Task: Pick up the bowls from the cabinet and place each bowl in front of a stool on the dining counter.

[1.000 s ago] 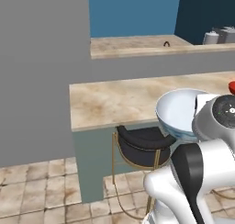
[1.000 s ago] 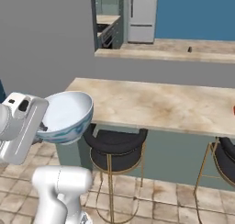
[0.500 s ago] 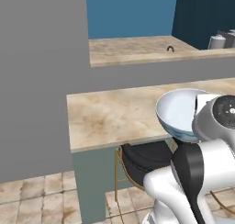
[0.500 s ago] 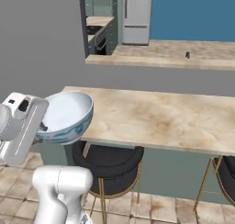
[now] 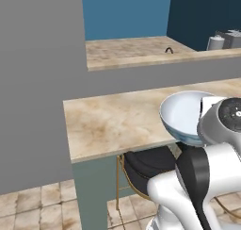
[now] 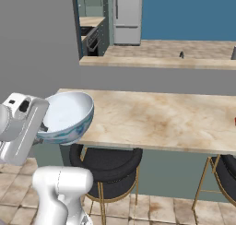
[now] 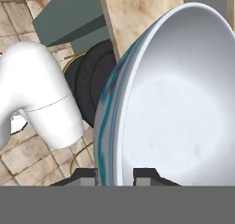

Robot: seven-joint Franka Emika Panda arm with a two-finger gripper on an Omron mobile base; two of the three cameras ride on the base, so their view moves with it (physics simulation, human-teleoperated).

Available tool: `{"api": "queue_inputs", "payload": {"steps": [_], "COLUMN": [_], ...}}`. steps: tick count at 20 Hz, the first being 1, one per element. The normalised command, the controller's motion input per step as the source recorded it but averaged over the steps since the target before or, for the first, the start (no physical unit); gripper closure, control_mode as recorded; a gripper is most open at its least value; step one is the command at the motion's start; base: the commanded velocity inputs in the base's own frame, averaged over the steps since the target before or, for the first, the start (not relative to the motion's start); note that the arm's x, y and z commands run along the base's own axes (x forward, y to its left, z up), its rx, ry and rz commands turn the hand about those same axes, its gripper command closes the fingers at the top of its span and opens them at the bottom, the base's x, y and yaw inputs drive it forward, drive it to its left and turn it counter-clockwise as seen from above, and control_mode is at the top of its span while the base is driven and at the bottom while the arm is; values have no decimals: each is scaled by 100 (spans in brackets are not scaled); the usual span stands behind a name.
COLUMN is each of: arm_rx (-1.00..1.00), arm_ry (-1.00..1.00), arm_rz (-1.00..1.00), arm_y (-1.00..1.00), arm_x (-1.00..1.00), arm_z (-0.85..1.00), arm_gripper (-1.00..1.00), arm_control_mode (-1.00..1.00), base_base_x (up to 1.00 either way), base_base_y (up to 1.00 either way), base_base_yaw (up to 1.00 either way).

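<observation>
- White porcelain with a blue pattern outside, the bowl (image 6: 67,116) hangs tilted in the air at the near edge of the dining counter (image 6: 156,118), above the black stool (image 6: 107,166).
- The gripper (image 7: 115,176) is clamped on the bowl's rim, one fingertip inside the wall and one outside, as the hand view shows.
- The step in hand looks like the placing: the bowl wants carrying forward over the marble, directly in line with that stool.
- Before lowering, the bowl probably needs levelling so its foot meets the top flat, not its side.
- It should land clear of the near edge; a rim grip could let it swing or tip on release.
</observation>
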Motion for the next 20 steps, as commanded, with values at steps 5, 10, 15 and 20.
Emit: {"api": "queue_inputs", "payload": {"steps": [5,10,15,20], "arm_rx": [0,0,1,14], "arm_ry": [1,1,0,1], "arm_rz": [-11,-10,-13,-14], "arm_y": [27,23,52,13], "arm_x": [62,65,69,78], "arm_z": [0,0,0,-14], "arm_gripper": [100,100,100,100], "arm_control_mode": [-100,-100,-100,-100], "base_base_x": [0,0,0,0], "base_base_y": [0,0,0,0], "base_base_yaw": [0,0,0,0]}}
